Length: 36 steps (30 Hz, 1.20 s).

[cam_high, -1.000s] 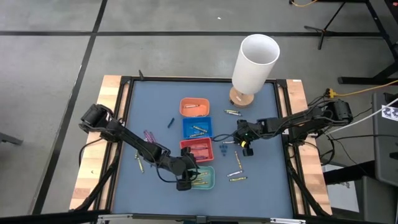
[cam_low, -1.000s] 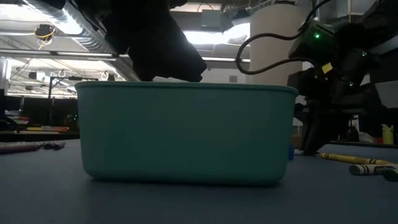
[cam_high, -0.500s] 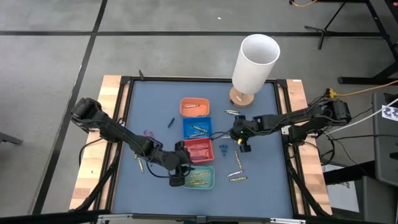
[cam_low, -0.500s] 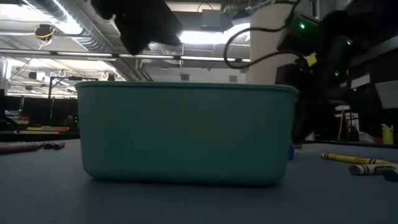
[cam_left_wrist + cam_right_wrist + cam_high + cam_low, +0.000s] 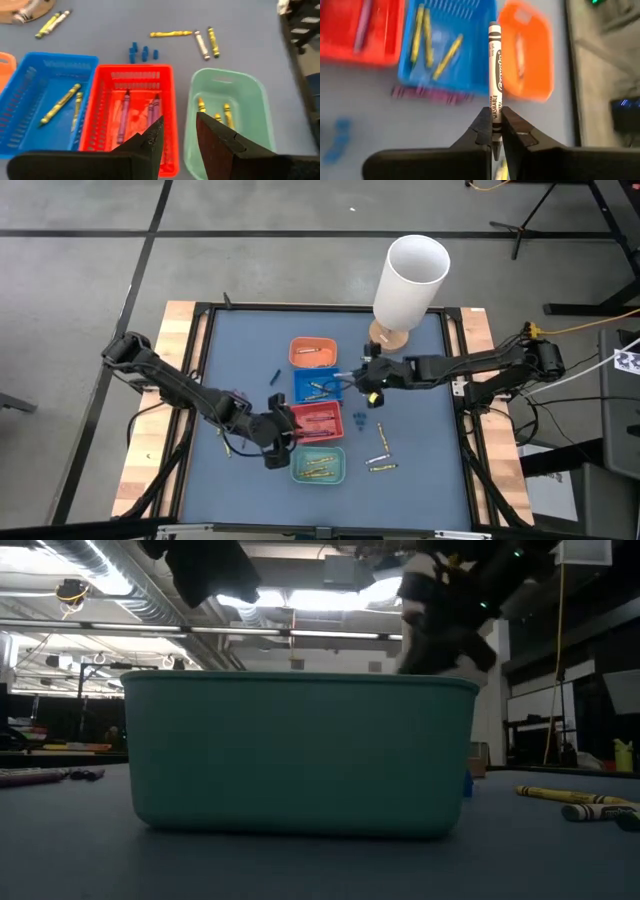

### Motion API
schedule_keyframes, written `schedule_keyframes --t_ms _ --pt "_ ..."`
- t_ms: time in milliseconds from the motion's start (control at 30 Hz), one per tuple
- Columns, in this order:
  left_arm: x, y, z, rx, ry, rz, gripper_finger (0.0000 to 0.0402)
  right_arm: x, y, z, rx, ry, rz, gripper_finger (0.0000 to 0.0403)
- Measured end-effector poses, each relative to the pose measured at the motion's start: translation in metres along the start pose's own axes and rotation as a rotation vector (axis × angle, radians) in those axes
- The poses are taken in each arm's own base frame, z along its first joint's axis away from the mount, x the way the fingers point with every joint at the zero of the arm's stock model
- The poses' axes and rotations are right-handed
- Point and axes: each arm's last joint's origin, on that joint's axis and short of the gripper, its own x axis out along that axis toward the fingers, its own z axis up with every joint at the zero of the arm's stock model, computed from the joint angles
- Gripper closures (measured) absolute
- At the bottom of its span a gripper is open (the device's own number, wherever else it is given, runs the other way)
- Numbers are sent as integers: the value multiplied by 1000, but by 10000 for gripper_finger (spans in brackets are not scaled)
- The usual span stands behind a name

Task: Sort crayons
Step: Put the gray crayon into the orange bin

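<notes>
Four small trays stand in a row: orange [image 5: 313, 352], blue [image 5: 316, 386], red [image 5: 317, 421] and teal [image 5: 319, 465]. Yellow crayons lie in the blue tray [image 5: 60, 104] and the teal tray [image 5: 226, 114], purple ones in the red tray [image 5: 123, 114]. My right gripper [image 5: 368, 380] hangs to the right of the blue tray, shut on a pale crayon [image 5: 494, 70]. My left gripper [image 5: 272, 452] hovers left of the red and teal trays; it is open [image 5: 179, 122] with nothing between its fingers. Loose crayons [image 5: 380, 462] lie flat on the mat. My right gripper pinches the pale crayon near one end [image 5: 494, 116] between its two fingers. The crayon lies along the fingers and sticks out past their tips. The fingers slant down from the table's right side. The crayon is lifted clear of the mat.
A tall white cylinder [image 5: 410, 280] stands on a wooden disc at the far right of the mat. Small blue bits [image 5: 360, 420] lie right of the red tray. More crayons lie left of the trays [image 5: 226, 442], and a blue one [image 5: 273, 376] lies beside the blue tray.
My right gripper has risen from the mat with the crayon, gone toward the far left to beside the blue tray, and rolled. My left gripper has lifted away from over the teal tray and drawn back toward the table's left edge, staying open.
</notes>
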Motion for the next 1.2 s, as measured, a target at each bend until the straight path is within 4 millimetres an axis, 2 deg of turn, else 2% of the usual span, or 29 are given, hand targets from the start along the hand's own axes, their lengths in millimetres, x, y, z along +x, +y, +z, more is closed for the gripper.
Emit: schedule_keyframes --t_ms 233,567,933,1033,1200 --pt "3 8 1 -7 15 35 301 10 -21 8 20 -172 -25 384" --pt "5 14 2 -15 24 58 301 57 -48 -9 105 -216 -30 384" --pt "5 14 2 -24 23 58 301 102 -58 -29 152 -221 -73 384" --pt "5 14 2 -27 25 59 301 108 -55 -30 151 -235 -59 384" --pt "4 16 -3 -128 74 76 301 110 -53 -31 149 -229 -49 384"
